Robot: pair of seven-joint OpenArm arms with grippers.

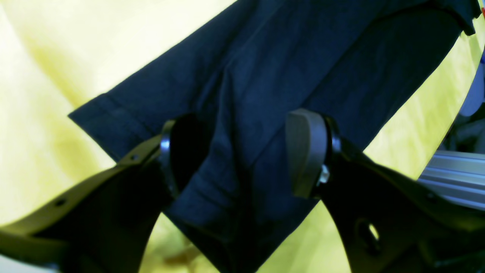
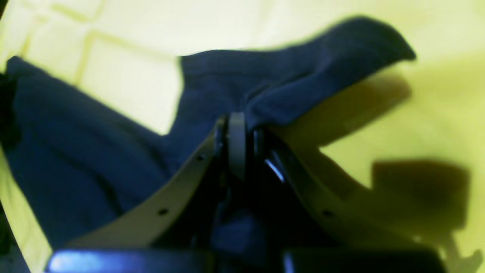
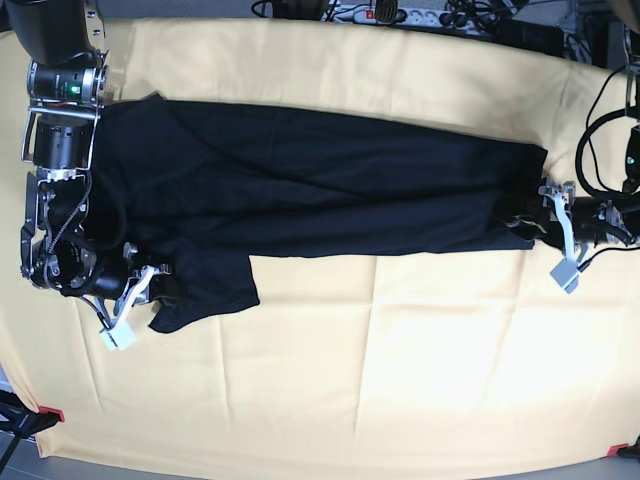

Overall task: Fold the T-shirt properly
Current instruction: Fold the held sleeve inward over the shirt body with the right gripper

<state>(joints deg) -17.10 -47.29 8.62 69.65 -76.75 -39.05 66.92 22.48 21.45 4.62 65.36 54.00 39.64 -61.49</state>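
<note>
The black T-shirt [image 3: 300,190] lies spread lengthwise across the pale yellow cloth [image 3: 380,370]. In the left wrist view my left gripper [image 1: 242,151] is open, and a hemmed end of the shirt [image 1: 265,76] lies between its two fingers [image 1: 307,151]. In the base view this gripper [image 3: 545,228] is at the shirt's right end. My right gripper [image 2: 237,129] is shut on a raised fold of the shirt [image 2: 288,83]. In the base view it [image 3: 160,287] is at the shirt's lower left flap, near the sleeve.
The yellow cloth covers most of the table [image 3: 30,420]. Cables and a power strip [image 3: 400,12] lie along the far edge. A metal rail [image 1: 454,178] shows at the right of the left wrist view. The right arm's base [image 3: 60,90] stands at the far left.
</note>
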